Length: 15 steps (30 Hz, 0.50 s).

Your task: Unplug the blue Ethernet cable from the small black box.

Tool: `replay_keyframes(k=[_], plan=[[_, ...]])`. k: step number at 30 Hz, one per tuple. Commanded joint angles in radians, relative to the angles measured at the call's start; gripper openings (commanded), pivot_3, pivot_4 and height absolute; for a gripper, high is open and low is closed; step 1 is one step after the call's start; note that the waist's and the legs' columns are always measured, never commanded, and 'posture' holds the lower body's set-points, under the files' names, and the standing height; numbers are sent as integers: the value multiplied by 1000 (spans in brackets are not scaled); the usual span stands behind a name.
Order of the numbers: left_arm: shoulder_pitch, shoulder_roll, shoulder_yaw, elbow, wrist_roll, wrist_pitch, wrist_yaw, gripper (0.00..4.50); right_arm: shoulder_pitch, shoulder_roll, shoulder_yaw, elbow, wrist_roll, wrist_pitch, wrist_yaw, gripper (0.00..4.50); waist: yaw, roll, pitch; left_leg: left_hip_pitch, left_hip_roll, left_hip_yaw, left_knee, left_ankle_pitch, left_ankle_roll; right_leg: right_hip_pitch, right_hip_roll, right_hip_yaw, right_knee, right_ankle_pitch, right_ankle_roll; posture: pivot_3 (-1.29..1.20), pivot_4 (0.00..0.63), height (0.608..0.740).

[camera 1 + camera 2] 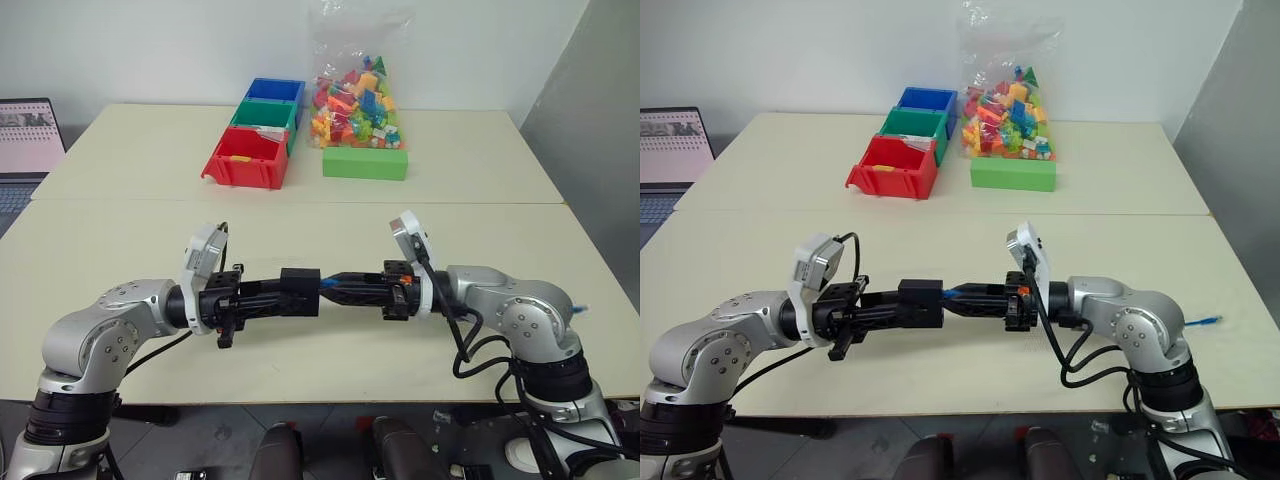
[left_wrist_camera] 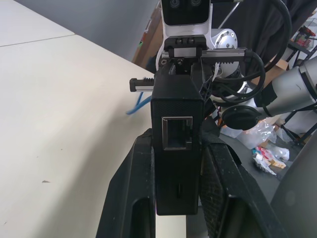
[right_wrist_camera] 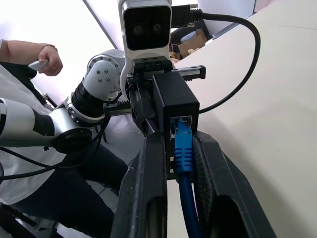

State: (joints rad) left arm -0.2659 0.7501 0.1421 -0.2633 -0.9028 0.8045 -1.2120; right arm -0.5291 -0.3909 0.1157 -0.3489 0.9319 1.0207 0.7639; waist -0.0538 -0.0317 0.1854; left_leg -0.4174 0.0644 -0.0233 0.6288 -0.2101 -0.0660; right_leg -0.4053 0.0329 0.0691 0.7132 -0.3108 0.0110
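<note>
A: Blue Ethernet cable (image 3: 183, 153) — where, against the grippers?

B: Plugged into the right-hand face of the small black box (image 2: 177, 144), held up over the near table (image 1: 330, 225), between both arms. Runs left to right, in line with both grippers.

A: Holding what?

B: Left gripper (image 1: 285, 297): clamped narrow on the box from the left. Right gripper (image 1: 345, 291): pinched on the blue boot just behind the plug, from the right. Nearer the plug, so likely the puller.

A: Direction of the pull, then?

B: Straight rightward along the cable's axis, away from the box. Probably needs the latch tab pressed; cannot tell whether pressed.

A: Anything in the way?

B: Nothing close. Red bin (image 1: 245, 160), green block (image 1: 365, 163) and bag of bricks (image 1: 358, 95) well apart on the far side; laptop (image 1: 28, 135) far left. Loose end of the cable on the table at the right, beside the right arm. Person's hand (image 3: 47, 59) beyond the left arm, off the line of pull.
</note>
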Motion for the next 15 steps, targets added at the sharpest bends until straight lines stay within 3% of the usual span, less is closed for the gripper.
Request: replay_keyframes(k=[1, 6, 9, 11, 15], plan=[[-9, 11, -3, -30, -16, 2, -11, 777, -20, -12, -24, -9, 32, 15, 13, 366, 0, 0, 0, 0, 0, 0, 0, 0, 0, 0, 0, 0, 0, 0, 0, 0, 150, 740], [-5, 13, -4, -30, -15, 2, -18, 777, -29, -23, -25, -3, 42, 25, 32, 320, 0, 0, 0, 0, 0, 0, 0, 0, 0, 0, 0, 0, 0, 0, 0, 0, 150, 740], [-6, 10, -4, -32, -16, 4, -16, 777, -33, -18, -29, -4, 61, 32, 32, 26, -1, 0, 0, 0, 0, 0, 0, 0, 0, 0, 0, 0, 0, 0, 0, 0, 150, 740], [-7, 7, -5, -31, -17, 4, -14, 777, -31, -9, -34, -6, 69, 36, 25, 732, -1, 0, 0, 0, 0, 0, 0, 0, 0, 0, 0, 0, 0, 0, 0, 0, 150, 740], [-5, 6, -5, -34, -20, 6, -12, 777, -13, -4, -32, -34, 76, 41, 13, 1612, -1, 0, 0, 0, 0, 0, 0, 0, 0, 0, 0, 0, 0, 0, 0, 0, 150, 740]])
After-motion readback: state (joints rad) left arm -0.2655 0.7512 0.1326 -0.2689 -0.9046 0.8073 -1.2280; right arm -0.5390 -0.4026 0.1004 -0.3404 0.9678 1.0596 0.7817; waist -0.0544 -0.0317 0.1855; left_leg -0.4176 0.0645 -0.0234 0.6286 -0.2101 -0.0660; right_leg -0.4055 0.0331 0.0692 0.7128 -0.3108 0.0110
